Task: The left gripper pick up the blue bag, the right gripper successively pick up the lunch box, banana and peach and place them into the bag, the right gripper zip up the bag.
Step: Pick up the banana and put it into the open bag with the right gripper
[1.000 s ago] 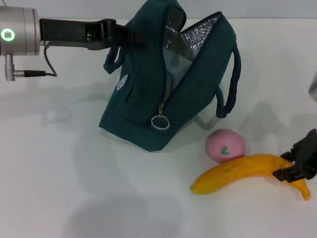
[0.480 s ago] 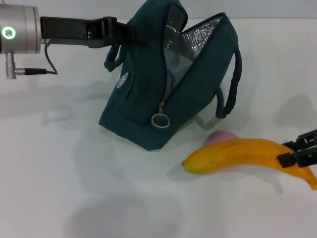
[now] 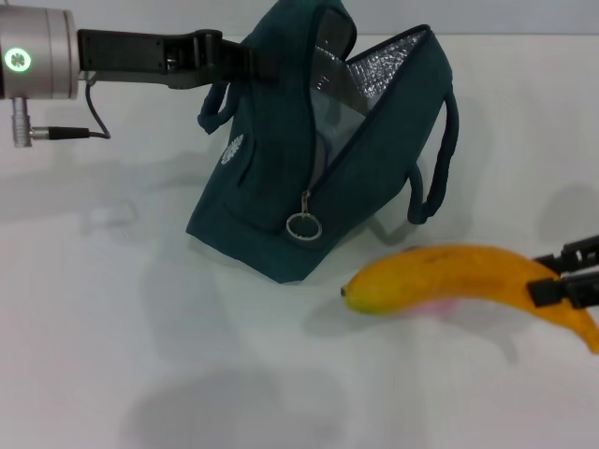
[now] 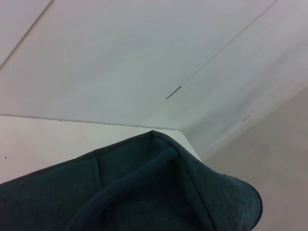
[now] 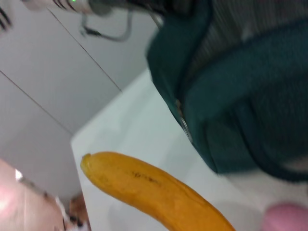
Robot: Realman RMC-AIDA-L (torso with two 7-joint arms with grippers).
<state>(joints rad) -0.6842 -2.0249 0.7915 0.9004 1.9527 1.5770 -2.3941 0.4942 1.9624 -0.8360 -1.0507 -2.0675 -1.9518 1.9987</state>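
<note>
Yellow banana (image 3: pixel 459 279): lifted clear of the table (image 3: pixel 112 355), lying roughly level in front of the blue bag (image 3: pixel 281 187), its free end toward the bag's zipper ring (image 3: pixel 303 226)
Right gripper (image 3: pixel 571 276): fingers clamped on the banana near its stem end, at the side far from the bag
Left gripper (image 3: pixel 245 58): closed on the bag's top edge, holding the mouth up and open
Step in hand: carry the banana up to the bag's opening; I judge it should go in free end first, angled along the slit, since it is about as long as the bag is wide
Care: raise it above the bag's rim and handle (image 3: pixel 435 159) before moving in
Bag: soft dark teal fabric, crinkled silver foil lining, sagging shape
Banana skin: smooth, curved, orange-yellow, faint dark flecks
Peach (image 5: pixel 284 217): pink, round, on the table under the banana, in front of the bag
Lunch box: only faintly glimpsed inside the bag, if at all
</note>
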